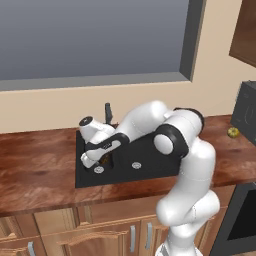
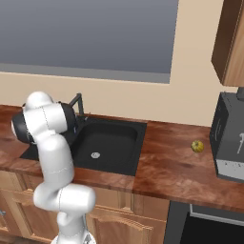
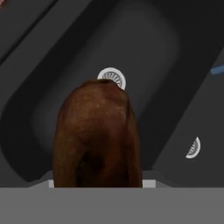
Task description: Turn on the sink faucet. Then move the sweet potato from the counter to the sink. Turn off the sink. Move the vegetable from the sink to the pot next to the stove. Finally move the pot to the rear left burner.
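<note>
One sweet potato (image 3: 96,135), one sink (image 2: 125,128).

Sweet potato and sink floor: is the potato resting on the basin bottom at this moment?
Cannot tell. In the hand view the sweet potato looms close to the camera above the sink basin and drain, but its underside stays hidden.

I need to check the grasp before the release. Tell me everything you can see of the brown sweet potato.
The brown sweet potato is oblong with a rounded tip, its skin mottled dark reddish brown, rough and matte. In the hand view it points away from the camera, over the dark sink basin and partly covering the round metal drain. It looks held in the gripper above the basin, not resting on the bottom. The finger contact itself is hidden.
</note>
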Tool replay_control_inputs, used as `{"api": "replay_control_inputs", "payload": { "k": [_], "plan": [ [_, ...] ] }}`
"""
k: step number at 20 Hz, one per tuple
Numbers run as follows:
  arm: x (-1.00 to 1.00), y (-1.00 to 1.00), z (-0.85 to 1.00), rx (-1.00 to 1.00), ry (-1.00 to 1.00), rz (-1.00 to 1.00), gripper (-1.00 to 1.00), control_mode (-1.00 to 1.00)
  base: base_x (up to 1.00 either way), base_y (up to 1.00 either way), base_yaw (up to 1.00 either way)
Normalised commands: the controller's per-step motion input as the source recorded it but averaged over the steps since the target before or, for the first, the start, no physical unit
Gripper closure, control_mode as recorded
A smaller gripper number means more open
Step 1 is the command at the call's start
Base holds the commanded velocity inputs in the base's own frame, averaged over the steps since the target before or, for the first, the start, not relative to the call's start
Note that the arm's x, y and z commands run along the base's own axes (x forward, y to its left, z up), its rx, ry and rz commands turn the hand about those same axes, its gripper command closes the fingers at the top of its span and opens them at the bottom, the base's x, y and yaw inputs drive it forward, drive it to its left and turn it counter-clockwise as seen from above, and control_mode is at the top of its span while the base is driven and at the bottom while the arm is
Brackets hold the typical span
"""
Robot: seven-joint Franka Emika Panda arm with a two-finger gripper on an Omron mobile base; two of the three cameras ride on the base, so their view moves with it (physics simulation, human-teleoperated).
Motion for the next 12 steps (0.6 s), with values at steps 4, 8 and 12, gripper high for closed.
{"api": "replay_control_inputs", "payload": {
  "k": [4,8,12],
  "plan": [
    [0.21,0.0,-0.14,0.0,0.0,0.0,1.0,-1.0,0.0,0.0,0.0],
    [0.18,0.0,-0.15,0.0,0.01,0.0,1.0,-1.0,0.0,0.0,0.0],
    [0.06,0.0,-0.16,0.0,0.08,0.0,1.0,-1.0,0.0,0.0,0.0]
  ]
}}
